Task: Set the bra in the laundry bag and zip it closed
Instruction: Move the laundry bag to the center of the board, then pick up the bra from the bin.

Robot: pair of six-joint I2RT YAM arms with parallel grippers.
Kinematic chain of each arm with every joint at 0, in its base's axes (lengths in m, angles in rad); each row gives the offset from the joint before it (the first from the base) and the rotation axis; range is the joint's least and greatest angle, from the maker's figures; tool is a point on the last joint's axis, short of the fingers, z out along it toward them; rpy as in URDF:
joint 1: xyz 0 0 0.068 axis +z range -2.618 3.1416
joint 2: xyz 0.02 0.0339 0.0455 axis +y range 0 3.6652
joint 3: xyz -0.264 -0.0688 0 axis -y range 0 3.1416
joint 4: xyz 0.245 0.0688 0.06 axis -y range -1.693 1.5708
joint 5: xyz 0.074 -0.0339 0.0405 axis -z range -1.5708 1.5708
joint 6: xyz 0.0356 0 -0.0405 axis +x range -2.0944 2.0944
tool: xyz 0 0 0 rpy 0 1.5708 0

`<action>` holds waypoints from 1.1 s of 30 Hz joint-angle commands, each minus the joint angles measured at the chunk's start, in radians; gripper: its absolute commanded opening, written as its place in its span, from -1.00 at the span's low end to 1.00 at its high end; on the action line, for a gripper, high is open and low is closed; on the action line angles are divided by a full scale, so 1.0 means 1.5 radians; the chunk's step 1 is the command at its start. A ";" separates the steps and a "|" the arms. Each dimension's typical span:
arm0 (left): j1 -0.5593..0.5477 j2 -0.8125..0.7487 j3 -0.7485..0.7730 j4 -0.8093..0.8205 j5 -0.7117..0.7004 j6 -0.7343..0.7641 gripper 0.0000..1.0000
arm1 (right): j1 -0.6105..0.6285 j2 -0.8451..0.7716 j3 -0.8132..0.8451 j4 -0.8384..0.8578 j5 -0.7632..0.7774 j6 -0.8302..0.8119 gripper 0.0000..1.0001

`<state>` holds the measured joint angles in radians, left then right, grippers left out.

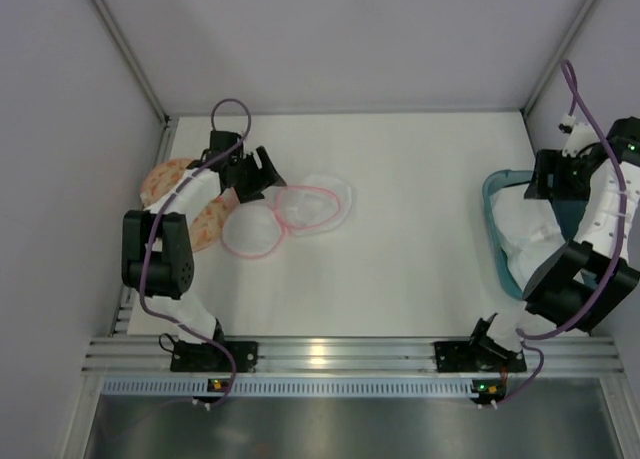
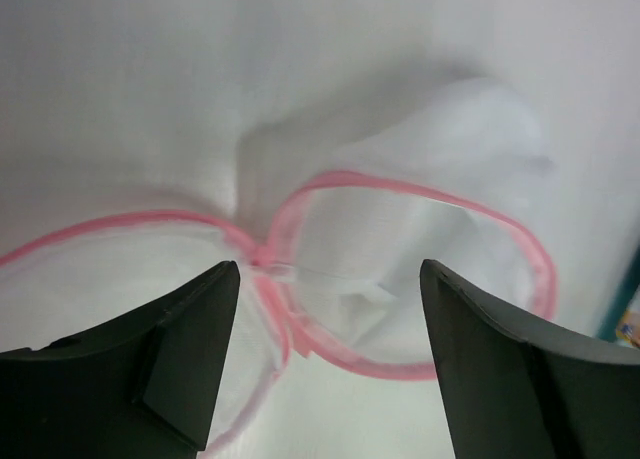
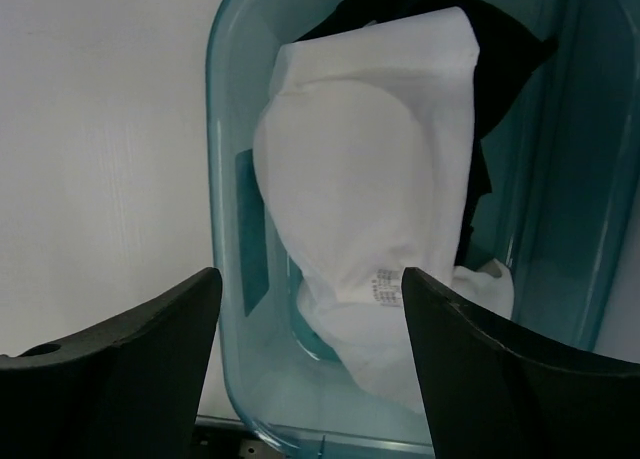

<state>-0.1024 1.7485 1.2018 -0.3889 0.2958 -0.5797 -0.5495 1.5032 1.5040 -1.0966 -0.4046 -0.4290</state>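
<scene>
Laundry bag (image 1: 162, 183): overhead, lay left of centre, open by left claw.
Left claw (image 2: 328, 266): wrist view, spread wide, empty, above white pouch (image 2: 400, 249).
Right claw (image 3: 310, 272): wrist view, spread, empty, over tub (image 3: 228, 179).
Bra (image 3: 505, 49): in tub, mostly buried under white cloth (image 3: 370, 179).

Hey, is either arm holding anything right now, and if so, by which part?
Nothing is held. The left gripper is open, facing the white pouch. The right gripper is open, facing the teal tub. Neither has anything between its fingers.
</scene>
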 commanded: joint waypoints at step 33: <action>-0.230 -0.283 0.059 -0.083 0.017 0.295 0.61 | -0.081 0.173 0.093 -0.167 -0.051 -0.263 -1.00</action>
<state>-0.4496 1.3483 1.2549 -0.5114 0.3408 -0.1574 -0.6621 1.8687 1.6207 -1.2728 -0.4335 -0.7685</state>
